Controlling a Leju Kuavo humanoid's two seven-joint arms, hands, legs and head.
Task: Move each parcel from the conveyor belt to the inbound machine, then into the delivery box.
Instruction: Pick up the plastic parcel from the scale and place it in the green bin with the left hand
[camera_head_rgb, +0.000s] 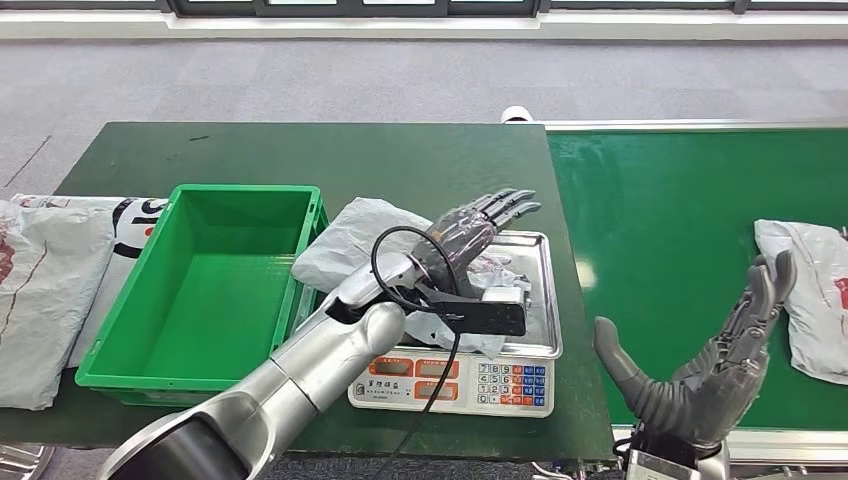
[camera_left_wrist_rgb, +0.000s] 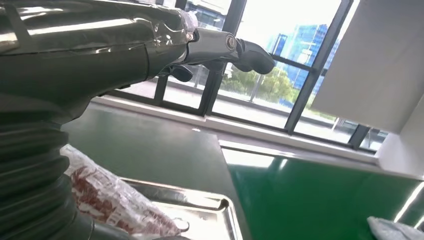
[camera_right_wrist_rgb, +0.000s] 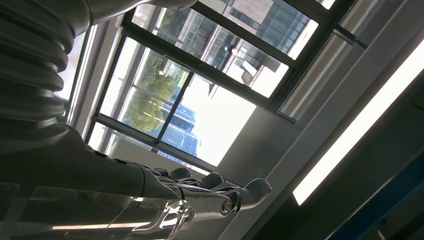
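On the scale's steel tray, between the green box and the conveyor belt, lies a grey parcel, a soft plastic mailer bag spilling over the tray's edge toward the box. Left hand hovers above it, fingers extended and apart, holding nothing. Right hand is raised at the belt's near edge, fingers likewise spread and empty. A second parcel waits on the belt. Judged from its crumpled film, the bag is light, limp and slippery; it will sag when lifted, so a hold across the bulky middle seems safer than a corner. More bags lie on the tabletop beyond the box.
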